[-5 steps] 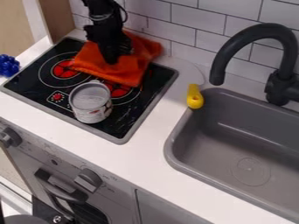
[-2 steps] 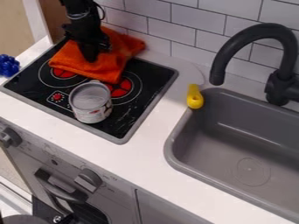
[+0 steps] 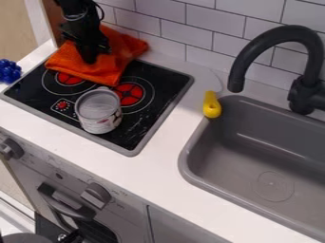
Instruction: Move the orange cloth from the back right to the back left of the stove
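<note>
The black gripper point(image 3: 90, 58) hangs at the upper left, its tip down on the orange cloth point(image 3: 113, 67). Whether it pinches the fabric cannot be told. The cloth lies spread over the back left of the black stove top point(image 3: 147, 122), partly past its rear edge and near the tiled wall. In front of the cloth, a silver can point(image 3: 98, 111) stands upright on the stove, apart from the gripper.
To the right is a grey sink point(image 3: 266, 156) with a dark curved faucet point(image 3: 285, 35). A yellow object point(image 3: 211, 105) lies at the sink's rear left corner. A blue bumpy object point(image 3: 9, 71) sits at the left edge, and a wooden panel point(image 3: 56, 16) rises behind the stove's left corner.
The gripper has moved left, and the orange cloth has slid left along with it, uncovering more of the rear right burner. The can has stayed in place.
</note>
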You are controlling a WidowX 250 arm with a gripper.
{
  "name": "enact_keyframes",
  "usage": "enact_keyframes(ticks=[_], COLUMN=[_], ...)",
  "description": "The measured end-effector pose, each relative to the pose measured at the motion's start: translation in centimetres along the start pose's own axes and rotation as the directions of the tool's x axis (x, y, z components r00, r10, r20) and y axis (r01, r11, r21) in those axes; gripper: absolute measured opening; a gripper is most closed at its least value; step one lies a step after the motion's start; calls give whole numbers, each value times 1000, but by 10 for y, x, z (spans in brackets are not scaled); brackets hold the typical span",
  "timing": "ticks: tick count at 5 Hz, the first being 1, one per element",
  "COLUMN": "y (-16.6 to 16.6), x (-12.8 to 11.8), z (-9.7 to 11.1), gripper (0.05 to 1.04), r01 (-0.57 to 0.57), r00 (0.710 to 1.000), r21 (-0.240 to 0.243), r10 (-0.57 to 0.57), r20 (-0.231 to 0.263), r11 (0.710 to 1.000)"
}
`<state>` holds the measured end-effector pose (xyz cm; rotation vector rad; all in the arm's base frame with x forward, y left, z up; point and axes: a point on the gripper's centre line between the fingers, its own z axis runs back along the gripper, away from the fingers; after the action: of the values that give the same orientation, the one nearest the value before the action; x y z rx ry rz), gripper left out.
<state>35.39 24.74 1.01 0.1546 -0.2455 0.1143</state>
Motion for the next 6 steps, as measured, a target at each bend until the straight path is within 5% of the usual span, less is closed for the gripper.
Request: enact_keyframes(ticks=[3, 4, 6], y=[36, 40, 25], x=[-11, -13, -12], z=[5, 3, 5], gripper=[71, 209, 712], r01=[-64, -98, -135], r00=[996, 991, 990], r21=[-16, 2, -39], r10=[63, 98, 133], r20=[-66, -95, -48], r11=[998, 995, 990])
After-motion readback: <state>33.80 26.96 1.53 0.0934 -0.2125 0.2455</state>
